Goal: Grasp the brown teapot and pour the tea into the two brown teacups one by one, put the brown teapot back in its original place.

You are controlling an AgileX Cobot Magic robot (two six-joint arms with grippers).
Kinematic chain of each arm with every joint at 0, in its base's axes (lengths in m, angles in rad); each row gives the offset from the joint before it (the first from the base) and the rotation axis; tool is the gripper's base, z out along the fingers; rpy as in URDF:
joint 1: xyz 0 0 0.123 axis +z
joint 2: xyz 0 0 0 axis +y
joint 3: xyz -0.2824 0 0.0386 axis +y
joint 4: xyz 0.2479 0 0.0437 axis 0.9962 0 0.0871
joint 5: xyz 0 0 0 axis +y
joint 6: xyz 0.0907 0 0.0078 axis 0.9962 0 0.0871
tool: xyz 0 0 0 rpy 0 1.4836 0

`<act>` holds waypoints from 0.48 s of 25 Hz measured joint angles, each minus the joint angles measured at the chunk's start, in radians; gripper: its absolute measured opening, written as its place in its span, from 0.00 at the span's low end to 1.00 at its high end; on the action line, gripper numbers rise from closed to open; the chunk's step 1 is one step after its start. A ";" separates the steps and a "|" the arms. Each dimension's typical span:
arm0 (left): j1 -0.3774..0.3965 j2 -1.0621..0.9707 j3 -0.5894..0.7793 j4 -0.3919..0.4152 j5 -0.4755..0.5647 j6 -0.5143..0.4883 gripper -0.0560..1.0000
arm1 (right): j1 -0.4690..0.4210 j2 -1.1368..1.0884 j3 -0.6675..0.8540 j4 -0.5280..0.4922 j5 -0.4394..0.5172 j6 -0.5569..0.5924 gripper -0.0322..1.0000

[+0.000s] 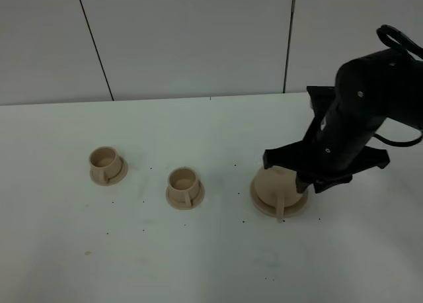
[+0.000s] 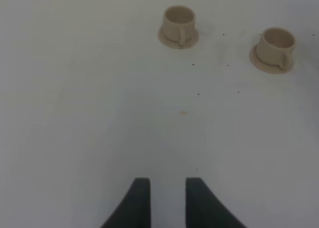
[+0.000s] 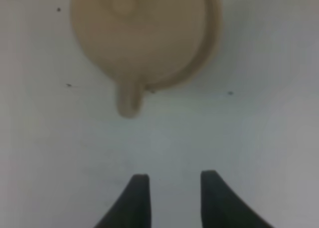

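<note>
right jaws: the right gripper [image 3: 172, 180] has its two dark fingers parted to a middling gap, with only bare table between them; it holds nothing.
left jaws: the left gripper [image 2: 163, 184] shows a narrower gap; the fingers do not touch and nothing is between them.
teapot: the teapot [image 1: 274, 182] sits upright with its lid on, on the big saucer [image 1: 259, 200], at the right of the table.
teapot and right gripper: in the wrist view the pot lies just ahead of the fingertips, apart from them; a short stub [image 3: 129, 99] on it points towards the gripper. it is too blurred to tell whether this is the handle or the spout.
right arm: the black arm [image 1: 357, 124] leans over the teapot and hides its far side in the high view.
left cup: the left cup [image 1: 104, 160] stands upright on its small saucer [image 1: 119, 177], well apart from the teapot.
middle cup: the middle cup [image 1: 182, 180] stands on its own saucer [image 1: 173, 198], between the left cup and the teapot, touching neither.
table: the white table [image 1: 198, 263] carries small dark specks and one tan spot [image 1: 88, 253].
</note>
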 joint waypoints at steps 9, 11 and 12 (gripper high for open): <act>0.000 0.000 0.000 0.006 0.000 0.000 0.28 | 0.000 0.139 -0.191 0.077 0.034 0.063 0.32; 0.000 0.000 0.000 0.008 0.000 0.000 0.28 | 0.000 0.144 -0.195 0.077 0.036 0.080 0.37; 0.000 0.000 0.000 0.008 0.000 0.000 0.28 | 0.000 0.144 -0.195 0.077 0.035 0.092 0.40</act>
